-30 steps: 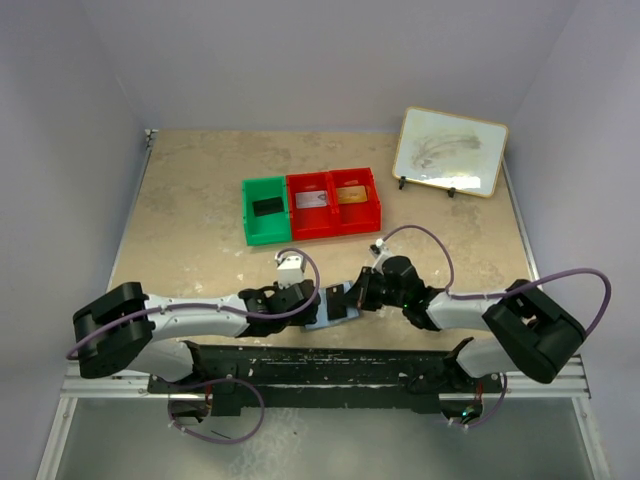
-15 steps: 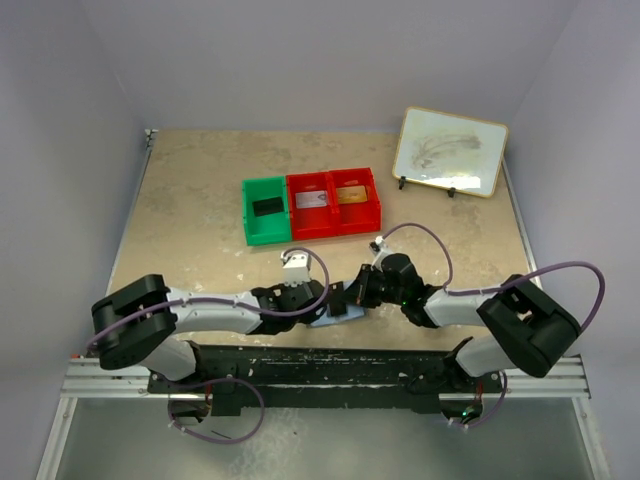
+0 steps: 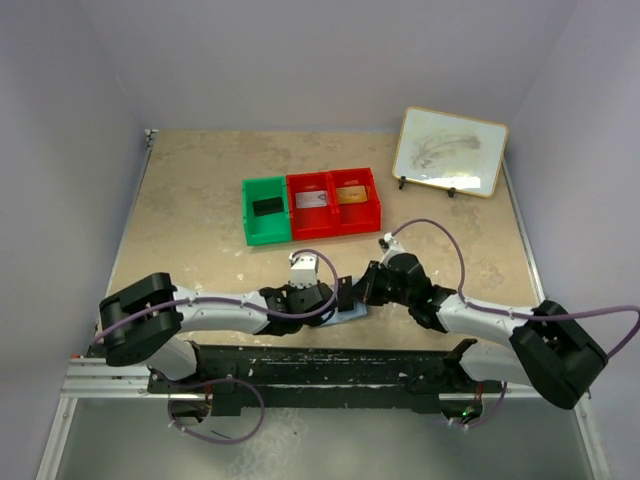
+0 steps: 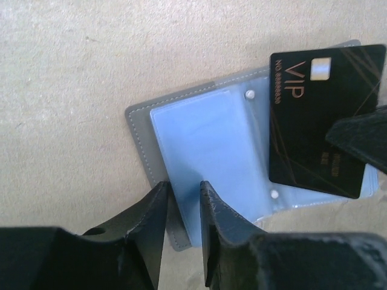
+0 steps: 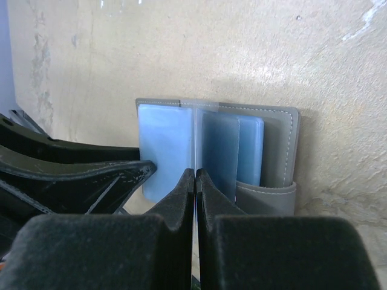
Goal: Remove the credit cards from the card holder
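Lying open at the table's (image 3: 200, 200) near edge, the card holder (image 4: 199, 133) underlies the narrowly parted left gripper (image 4: 183, 188); the right gripper (image 5: 195, 175) clamps a black card (image 4: 314, 139).

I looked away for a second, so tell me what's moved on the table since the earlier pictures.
The left gripper and right gripper have shifted right, and the card holder between them slid right too. The right arm's elbow swung out rightward. The bins and whiteboard stayed put.
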